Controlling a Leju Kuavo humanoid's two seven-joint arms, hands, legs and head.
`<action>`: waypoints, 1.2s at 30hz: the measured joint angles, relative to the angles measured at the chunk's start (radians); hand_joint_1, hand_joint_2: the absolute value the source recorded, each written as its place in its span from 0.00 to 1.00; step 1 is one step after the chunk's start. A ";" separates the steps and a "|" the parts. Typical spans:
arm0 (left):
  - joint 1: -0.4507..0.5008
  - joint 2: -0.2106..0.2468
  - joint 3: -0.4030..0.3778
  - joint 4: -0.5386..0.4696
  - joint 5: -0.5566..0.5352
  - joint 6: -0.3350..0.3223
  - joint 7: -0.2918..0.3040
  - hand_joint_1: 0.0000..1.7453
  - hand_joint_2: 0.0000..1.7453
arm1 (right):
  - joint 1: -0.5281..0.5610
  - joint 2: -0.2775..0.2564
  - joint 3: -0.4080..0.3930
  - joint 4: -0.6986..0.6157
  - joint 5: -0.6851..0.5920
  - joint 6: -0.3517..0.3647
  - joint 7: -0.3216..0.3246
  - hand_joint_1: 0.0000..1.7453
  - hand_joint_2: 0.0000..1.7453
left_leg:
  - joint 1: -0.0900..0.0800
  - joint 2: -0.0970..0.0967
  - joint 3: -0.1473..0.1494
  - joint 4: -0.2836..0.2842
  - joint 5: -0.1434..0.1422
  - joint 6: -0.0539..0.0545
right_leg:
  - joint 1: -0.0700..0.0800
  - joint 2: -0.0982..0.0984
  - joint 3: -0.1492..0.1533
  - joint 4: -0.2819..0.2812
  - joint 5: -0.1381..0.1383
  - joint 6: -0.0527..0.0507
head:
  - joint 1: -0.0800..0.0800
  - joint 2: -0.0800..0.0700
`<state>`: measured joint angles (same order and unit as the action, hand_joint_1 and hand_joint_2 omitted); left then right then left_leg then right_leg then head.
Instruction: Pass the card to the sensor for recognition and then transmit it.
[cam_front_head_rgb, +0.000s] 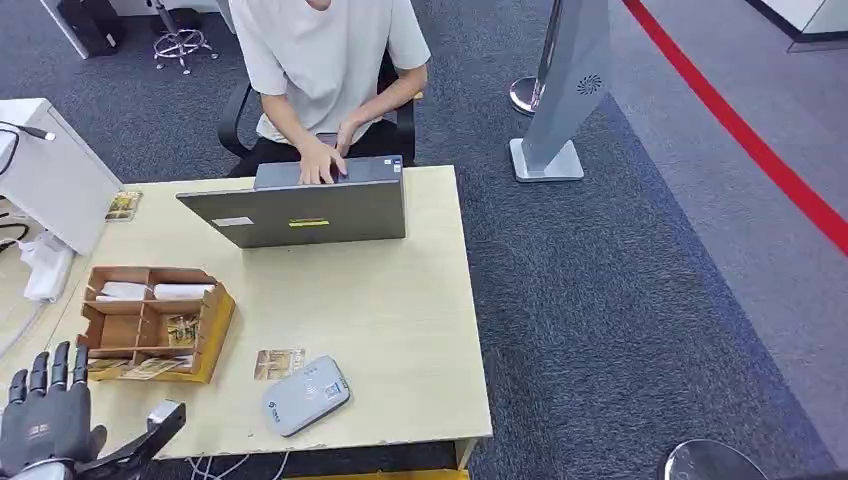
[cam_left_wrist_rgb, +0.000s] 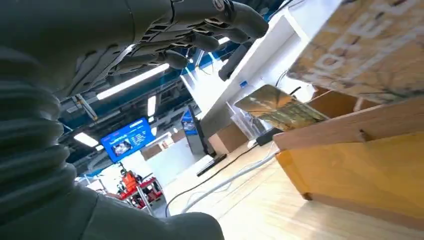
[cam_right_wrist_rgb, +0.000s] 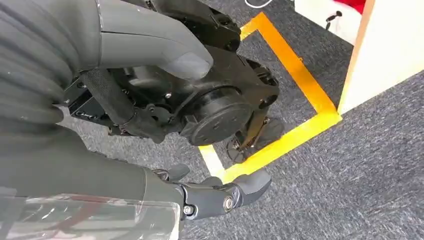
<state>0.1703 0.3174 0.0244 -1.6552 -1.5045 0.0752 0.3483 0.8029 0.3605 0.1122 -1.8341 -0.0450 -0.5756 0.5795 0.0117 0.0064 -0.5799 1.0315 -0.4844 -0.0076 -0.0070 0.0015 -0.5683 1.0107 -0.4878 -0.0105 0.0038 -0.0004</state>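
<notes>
On the pale wooden table (cam_front_head_rgb: 400, 330) a card (cam_front_head_rgb: 279, 362) lies just beside the grey sensor (cam_front_head_rgb: 306, 394); dark carpet (cam_front_head_rgb: 620, 300) surrounds it. Left hand (cam_front_head_rgb: 45, 410) hovers spread, empty; right hand (cam_right_wrist_rgb: 165, 65) hangs, holding nothing.

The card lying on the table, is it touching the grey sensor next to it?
Touching, it seems: in the head view the card meets the edge of the grey sensor, with no strip of table showing between them.

One laptop (cam_front_head_rgb: 300, 208), one card reader (cam_front_head_rgb: 305, 394), one wooden organizer (cam_front_head_rgb: 150, 322), one person (cam_front_head_rgb: 325, 70)
</notes>
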 joint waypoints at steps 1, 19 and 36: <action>-0.001 0.000 -0.002 0.000 0.000 0.000 0.003 0.00 1.00 | 0.000 0.000 0.000 0.001 0.000 -0.001 0.000 0.00 1.00 | 0.000 0.000 0.000 0.000 0.000 0.000 | 0.000 0.000 0.000 0.000 0.000 0.000 | 0.000 0.000; -0.105 0.007 -0.190 0.000 0.000 -0.042 0.045 0.00 1.00 | -0.026 0.000 0.001 0.035 0.013 0.009 -0.015 0.00 1.00 | 0.000 0.000 0.000 0.000 0.000 0.000 | 0.000 0.000 0.000 0.000 0.000 0.000 | 0.000 0.000; -0.101 0.013 -0.197 0.000 0.000 -0.059 0.064 0.00 1.00 | -0.015 0.000 0.009 0.024 0.008 0.000 -0.014 0.00 1.00 | 0.000 0.000 0.000 0.000 0.000 0.000 | 0.000 0.000 0.001 0.000 0.000 0.000 | 0.000 0.000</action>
<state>0.0694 0.3307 -0.1728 -1.6556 -1.5045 0.0160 0.4124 0.7876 0.3605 0.1209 -1.8101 -0.0374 -0.5757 0.5653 0.0116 0.0062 -0.5798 1.0316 -0.4841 -0.0073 -0.0070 0.0011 -0.5676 1.0107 -0.4876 -0.0107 0.0038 -0.0004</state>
